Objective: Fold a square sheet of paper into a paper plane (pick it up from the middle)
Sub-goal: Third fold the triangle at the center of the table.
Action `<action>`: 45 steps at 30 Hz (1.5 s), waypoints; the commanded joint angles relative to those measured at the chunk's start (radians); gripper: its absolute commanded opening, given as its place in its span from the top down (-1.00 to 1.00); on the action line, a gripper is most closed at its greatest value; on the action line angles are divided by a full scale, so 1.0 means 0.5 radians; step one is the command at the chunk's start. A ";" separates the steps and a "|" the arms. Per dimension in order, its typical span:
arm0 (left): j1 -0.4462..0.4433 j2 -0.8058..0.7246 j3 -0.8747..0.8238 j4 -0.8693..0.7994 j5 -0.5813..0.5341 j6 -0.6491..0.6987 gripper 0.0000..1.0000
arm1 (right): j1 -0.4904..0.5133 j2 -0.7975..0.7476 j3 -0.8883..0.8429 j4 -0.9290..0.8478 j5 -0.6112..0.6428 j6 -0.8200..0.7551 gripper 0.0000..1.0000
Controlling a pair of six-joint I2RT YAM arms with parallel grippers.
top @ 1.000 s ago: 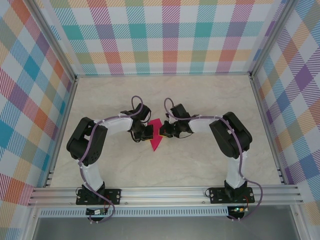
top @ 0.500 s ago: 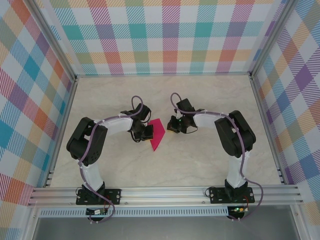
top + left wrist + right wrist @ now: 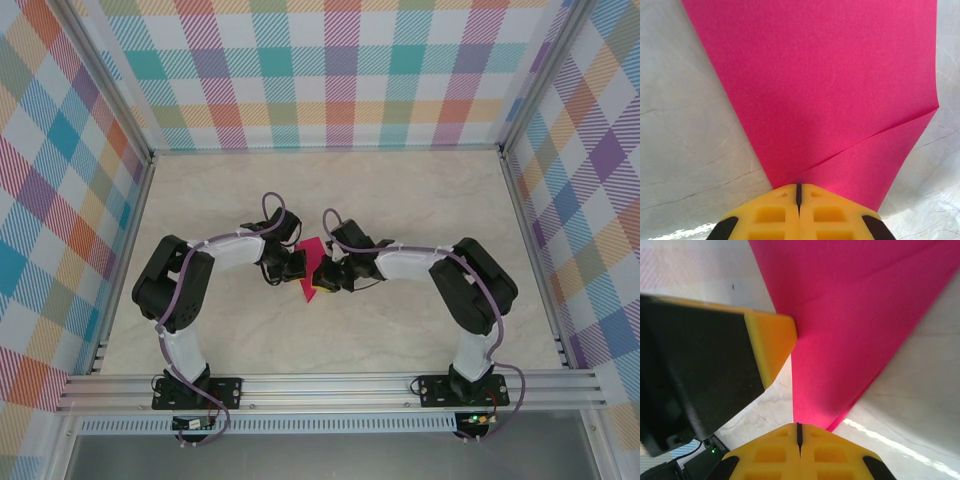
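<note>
- Left hand (image 3: 798,194): pressed together, nothing seen pinched, tips at the near edge of the paper (image 3: 825,75).
- Right hand (image 3: 799,436): likewise pressed together, tips at the paper's narrow end, close beside the left hand across the sheet.
- Paper: magenta, partly folded, lying on the counter (image 3: 400,200) between the two hands; one diagonal crease (image 3: 880,131) with a flap laid over, sides narrowing toward one end.
- Step in hand, by judgement: flattening a diagonal fold, closed hands serving as pressers rather than pinchers; well short of a finished dart.
- Next: run closed tips along the crease to set it, steady the sheet with the other hand, then spread one hand to lift the next flap.
- Risk: thin sheet slipping or buckling under a sideways push.
</note>
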 commanded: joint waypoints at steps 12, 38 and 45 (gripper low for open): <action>-0.016 0.212 -0.154 -0.158 -0.303 -0.034 1.00 | 0.031 0.136 0.028 0.016 -0.091 0.059 1.00; -0.016 0.238 -0.152 -0.150 -0.318 -0.049 1.00 | 0.073 0.097 -0.042 0.154 -0.196 -0.114 0.98; -0.016 0.235 -0.161 -0.150 -0.325 -0.051 1.00 | 0.091 0.190 -0.066 0.083 -0.196 -0.162 0.99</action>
